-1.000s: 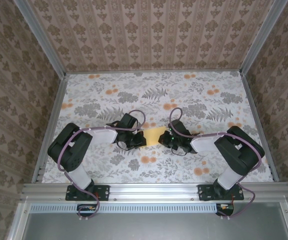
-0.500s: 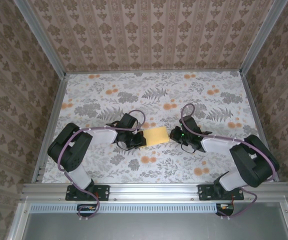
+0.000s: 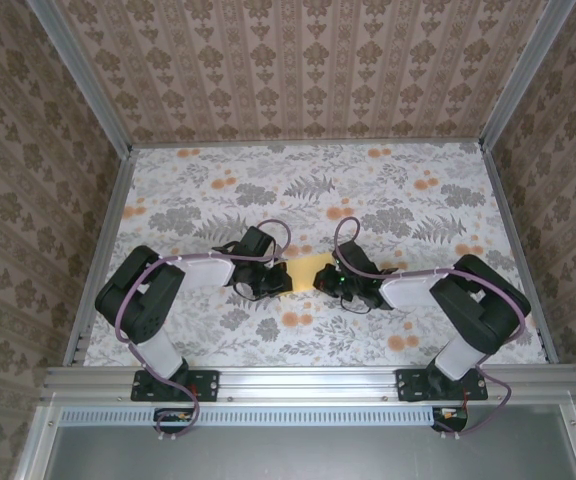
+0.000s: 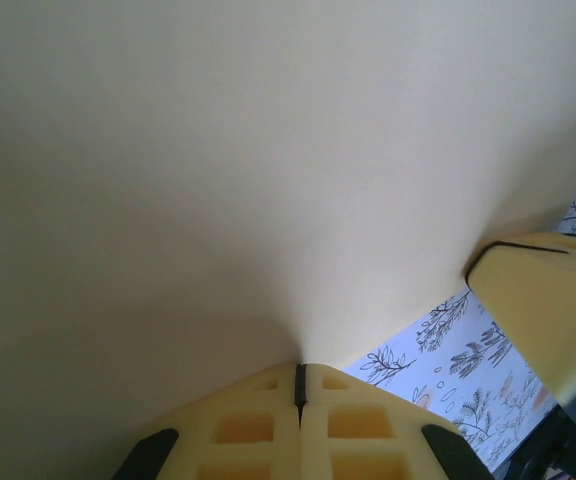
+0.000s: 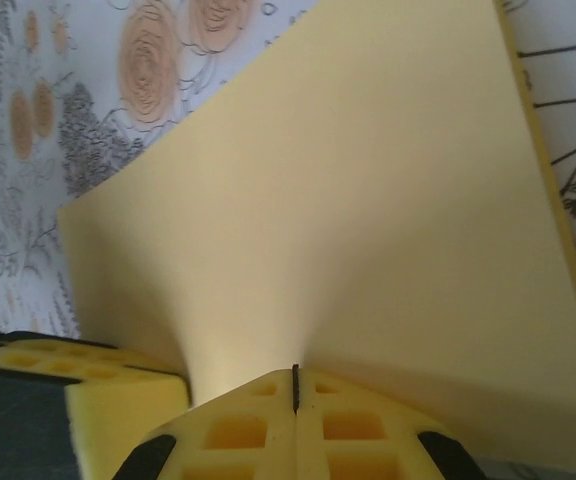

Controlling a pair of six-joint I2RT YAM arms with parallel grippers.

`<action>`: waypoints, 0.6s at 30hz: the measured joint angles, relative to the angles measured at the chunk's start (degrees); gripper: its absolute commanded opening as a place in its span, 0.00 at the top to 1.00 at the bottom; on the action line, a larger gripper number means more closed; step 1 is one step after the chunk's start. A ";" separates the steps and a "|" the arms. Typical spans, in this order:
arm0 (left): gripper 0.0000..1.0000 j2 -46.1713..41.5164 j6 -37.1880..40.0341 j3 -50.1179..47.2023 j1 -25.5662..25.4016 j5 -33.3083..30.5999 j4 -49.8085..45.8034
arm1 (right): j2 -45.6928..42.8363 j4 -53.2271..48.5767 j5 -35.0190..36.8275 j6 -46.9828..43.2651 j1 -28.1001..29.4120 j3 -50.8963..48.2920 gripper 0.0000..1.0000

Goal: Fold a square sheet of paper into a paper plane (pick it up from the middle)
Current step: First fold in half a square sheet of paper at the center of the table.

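The pale-yellow square sheet of paper (image 3: 306,267) lies flat on the flowered table between my two grippers. It looks folded, with a thicker layered edge at the right of the right wrist view (image 5: 368,220). My left gripper (image 3: 280,281) is shut, its tips (image 4: 299,372) against the sheet (image 4: 268,180) near its edge. My right gripper (image 3: 325,278) is also shut, its tips (image 5: 295,375) resting on the paper. One right finger (image 4: 543,310) shows in the left wrist view, and one left finger (image 5: 118,390) shows in the right wrist view. No paper plane is in view.
The tablecloth (image 3: 218,200) has grey leaves and orange flower blotches (image 3: 290,318) just in front of the paper. Aluminium rails (image 3: 103,240) and patterned walls close the table in on three sides. Free room lies behind the grippers.
My right gripper slid off to the right, uncovering more of the sheet, then came back left onto it. The left gripper and the paper stayed put.
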 measured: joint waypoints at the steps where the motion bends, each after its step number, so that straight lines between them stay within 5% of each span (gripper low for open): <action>1: 1.00 0.00 0.00 0.04 0.00 -0.04 -0.04 | 0.24 0.46 0.00 0.02 -0.02 -0.20 0.97; 10: 1.00 0.11 -0.02 0.20 0.02 -0.04 -0.42 | -2.19 4.81 -0.59 0.20 -3.21 -5.64 0.97; 18: 1.00 0.11 0.00 0.20 0.02 -0.04 -0.42 | -9.05 -2.03 3.45 -2.25 -7.43 -7.85 0.97</action>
